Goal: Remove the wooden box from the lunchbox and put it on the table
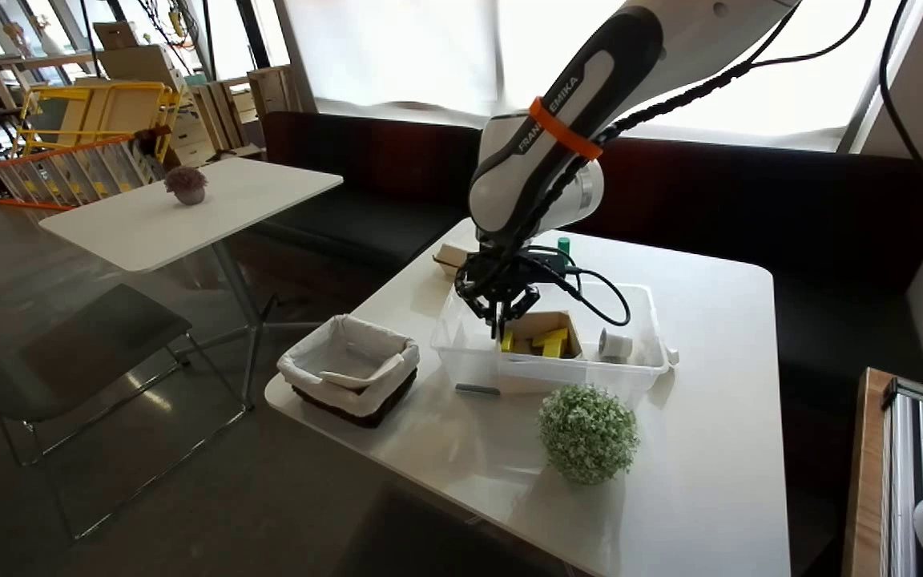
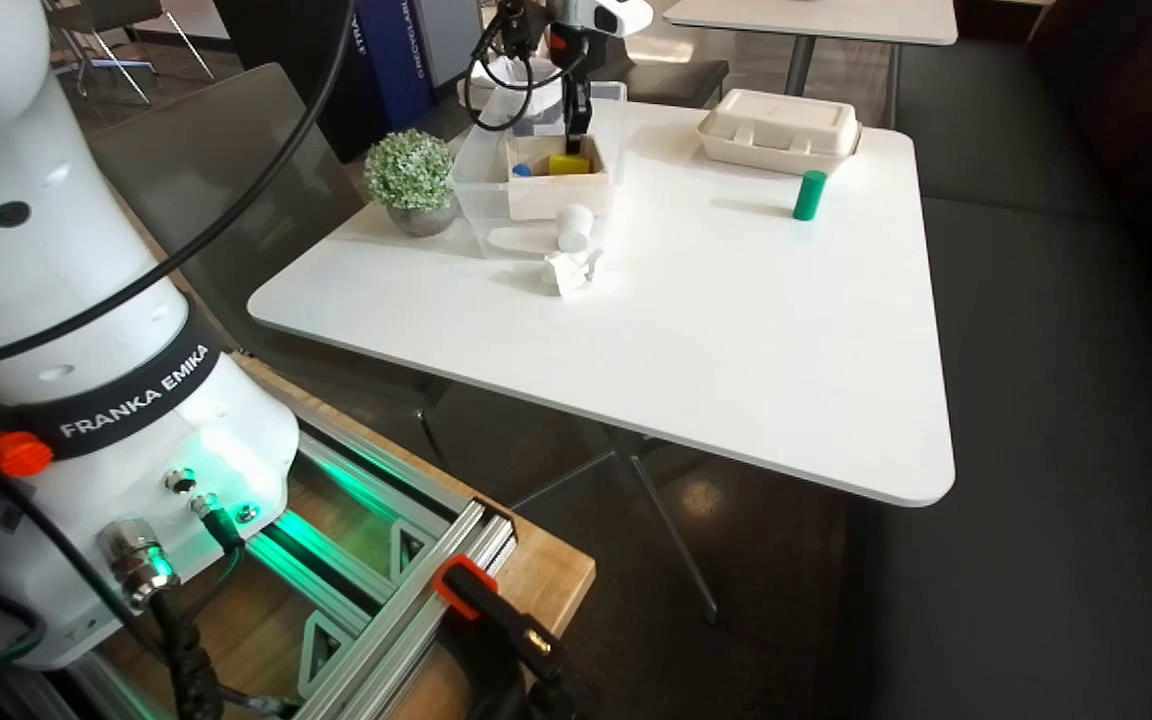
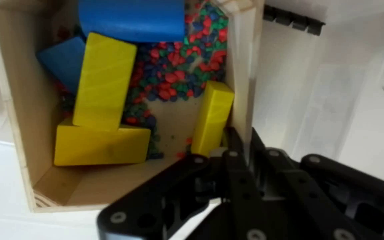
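Observation:
The wooden box is inside the lunchbox; both also show in an exterior view, the box and the lunchbox. I cannot tell whether the box touches the lunchbox floor. In the wrist view the box is upright and holds yellow and blue blocks and small coloured bits. My gripper straddles one box wall, one finger inside and one outside, closed on it. The gripper also shows in both exterior views. The lunchbox stands on the table.
A white cup is in the lunchbox, beside the box. Crumpled paper lies by it. A green plant and a lined basket stand around the lunchbox. A takeaway container and a green cylinder are also on the table.

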`<state>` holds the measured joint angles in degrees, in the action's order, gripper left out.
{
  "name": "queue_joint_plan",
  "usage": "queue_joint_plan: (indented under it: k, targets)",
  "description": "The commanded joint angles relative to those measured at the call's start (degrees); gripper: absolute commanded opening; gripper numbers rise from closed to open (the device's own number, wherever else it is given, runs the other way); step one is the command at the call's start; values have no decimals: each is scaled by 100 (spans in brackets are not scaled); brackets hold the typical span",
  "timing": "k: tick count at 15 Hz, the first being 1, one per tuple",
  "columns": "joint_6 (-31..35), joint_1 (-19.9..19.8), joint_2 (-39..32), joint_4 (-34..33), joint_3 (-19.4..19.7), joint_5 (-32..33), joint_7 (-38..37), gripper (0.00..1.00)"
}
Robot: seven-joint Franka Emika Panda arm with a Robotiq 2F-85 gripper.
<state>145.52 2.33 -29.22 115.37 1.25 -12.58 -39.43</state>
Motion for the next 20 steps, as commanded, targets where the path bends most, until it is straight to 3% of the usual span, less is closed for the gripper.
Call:
queue_joint_plan:
  k: [1,8,12,17,18,20]
  targets:
    - [-408,319,233,62,203,138,-348,1]
    - [-1267,695,1019,153,446,982,-1256,2]
    - [-2029,599,1519,73,457,1609,-1491,2]
    - [-3084,273,2147,-17,301,1446,-1140,2]
    - [-2749,293,1863,-60,264,1541,-1285,7]
    - [-2955,218,2057,-69,251,1531,-1227,7]
